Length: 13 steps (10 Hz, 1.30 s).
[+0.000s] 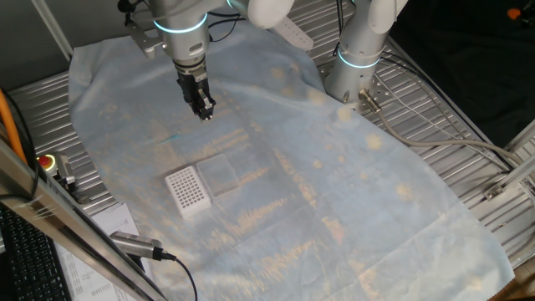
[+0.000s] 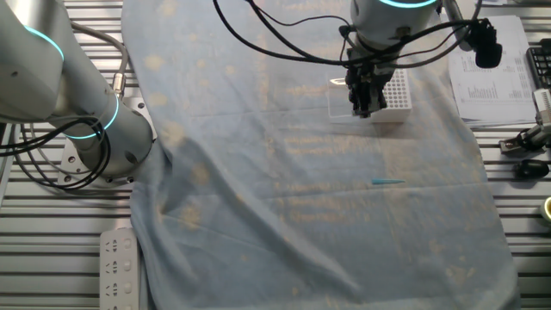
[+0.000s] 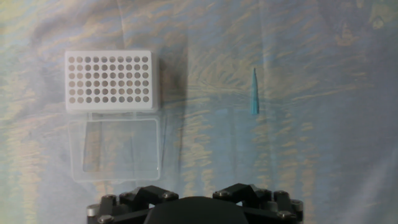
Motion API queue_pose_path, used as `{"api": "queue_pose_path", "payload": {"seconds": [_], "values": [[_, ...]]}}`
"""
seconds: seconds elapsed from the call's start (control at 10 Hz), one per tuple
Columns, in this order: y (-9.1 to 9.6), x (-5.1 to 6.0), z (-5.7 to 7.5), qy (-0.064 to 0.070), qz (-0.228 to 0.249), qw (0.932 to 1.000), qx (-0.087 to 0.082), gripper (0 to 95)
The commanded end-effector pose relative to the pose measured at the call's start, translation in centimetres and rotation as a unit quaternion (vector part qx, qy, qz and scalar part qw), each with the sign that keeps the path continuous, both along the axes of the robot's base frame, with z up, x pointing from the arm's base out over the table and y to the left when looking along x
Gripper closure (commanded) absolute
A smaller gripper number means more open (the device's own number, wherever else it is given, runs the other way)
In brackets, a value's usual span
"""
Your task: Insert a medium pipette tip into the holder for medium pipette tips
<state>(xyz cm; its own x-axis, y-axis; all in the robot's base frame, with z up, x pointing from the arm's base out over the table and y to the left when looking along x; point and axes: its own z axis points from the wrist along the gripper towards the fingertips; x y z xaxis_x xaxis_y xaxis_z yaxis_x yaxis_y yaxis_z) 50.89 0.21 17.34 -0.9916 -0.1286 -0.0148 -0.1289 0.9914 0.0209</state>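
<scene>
Hand view: medium pipette tip [image 3: 254,93] is seen lying flat on surface [image 3: 323,124], ahead and right of hand [image 1: 204,111], long axis running fore-aft; hand opening cannot be told.

two high opposite side views; hand view straight down.

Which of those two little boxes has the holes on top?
The white holder, its top a grid of small holes; the clear box touching it is see-through, without holes.
</scene>
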Motion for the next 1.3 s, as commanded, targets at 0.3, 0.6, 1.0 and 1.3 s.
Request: {"api": "queue_pose_path", "payload": {"seconds": [0.3,0.6,1.0,1.3], "values": [[-0.2,-0.1,-0.4,0.004,0.009,0.9999,-0.002,95.0],[-0.4,0.0,-0.7,0.018,0.014,0.9997,-0.004,95.0],[-0.5,0.1,-1.0,0.019,0.015,0.9997,-0.004,95.0],[-0.5,0.1,-1.0,0.019,0.018,0.9996,-0.004,95.0]]}}
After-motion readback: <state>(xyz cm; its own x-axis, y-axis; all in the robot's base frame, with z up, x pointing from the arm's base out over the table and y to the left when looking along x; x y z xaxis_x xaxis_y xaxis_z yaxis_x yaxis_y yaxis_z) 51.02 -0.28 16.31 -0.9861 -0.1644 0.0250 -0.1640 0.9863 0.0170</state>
